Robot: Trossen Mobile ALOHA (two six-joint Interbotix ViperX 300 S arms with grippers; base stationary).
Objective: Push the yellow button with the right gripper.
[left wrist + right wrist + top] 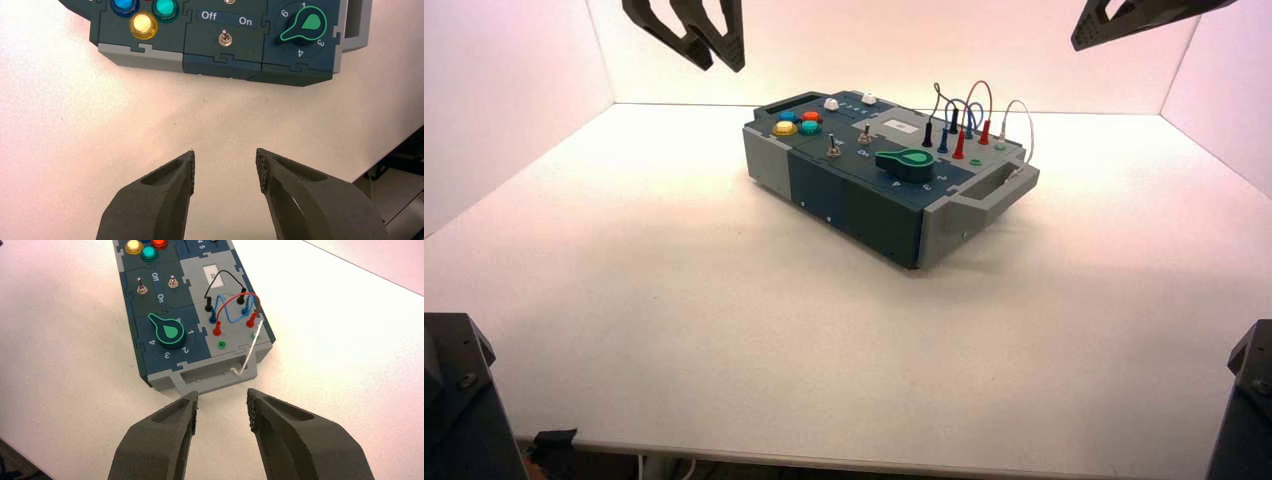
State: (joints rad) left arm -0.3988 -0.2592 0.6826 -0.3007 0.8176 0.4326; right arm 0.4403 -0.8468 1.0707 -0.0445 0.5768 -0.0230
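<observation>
The yellow button (pixel 784 128) sits at the near-left corner of the grey-blue control box (pixel 854 195), beside the blue, red and teal buttons. It also shows in the left wrist view (pixel 143 25) and in the right wrist view (pixel 133 247). My right gripper (pixel 222 407) is open and empty, held high at the upper right of the high view (pixel 1089 38), off the box's handle end and far from the button. My left gripper (pixel 225 167) is open and empty, raised at the upper left (pixel 714 45).
The box also carries two toggle switches (pixel 173 282) labelled Off and On, a green knob (pixel 170 331), and black, blue and red plug wires (pixel 235 305). White walls enclose the table on three sides. The table's edge shows in the left wrist view (pixel 385 155).
</observation>
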